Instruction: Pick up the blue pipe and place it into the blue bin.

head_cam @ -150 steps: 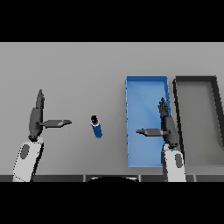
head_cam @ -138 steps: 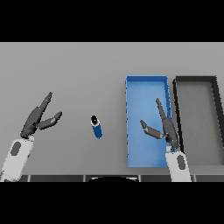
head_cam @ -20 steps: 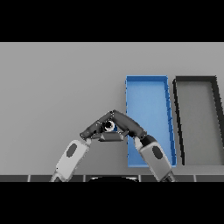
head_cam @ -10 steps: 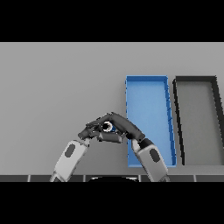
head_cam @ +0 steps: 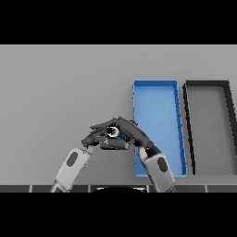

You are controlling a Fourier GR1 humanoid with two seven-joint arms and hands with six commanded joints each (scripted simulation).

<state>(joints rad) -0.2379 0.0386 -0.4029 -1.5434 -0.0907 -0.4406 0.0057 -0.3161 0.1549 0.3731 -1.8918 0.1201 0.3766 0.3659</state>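
Two dark hands meet near the front of the grey table (head_cam: pixel 55 92). The left hand (head_cam: pixel 95 137) comes in from the lower left, and its fingers (head_cam: pixel 102 127) reach toward the right. The right hand (head_cam: pixel 135 134) comes in from the lower right, and its fingers (head_cam: pixel 124 123) reach toward the left. The fingertips of both hands touch. The blue pipe (head_cam: pixel 114 132) sits between the two sets of fingers, held on both sides. Only its round end and a bit of blue show. The blue bin (head_cam: pixel 157 88) lies just to the right of the right hand's fingers. A dark bin (head_cam: pixel 206 84) sits beyond the blue one, farther from the fingers.
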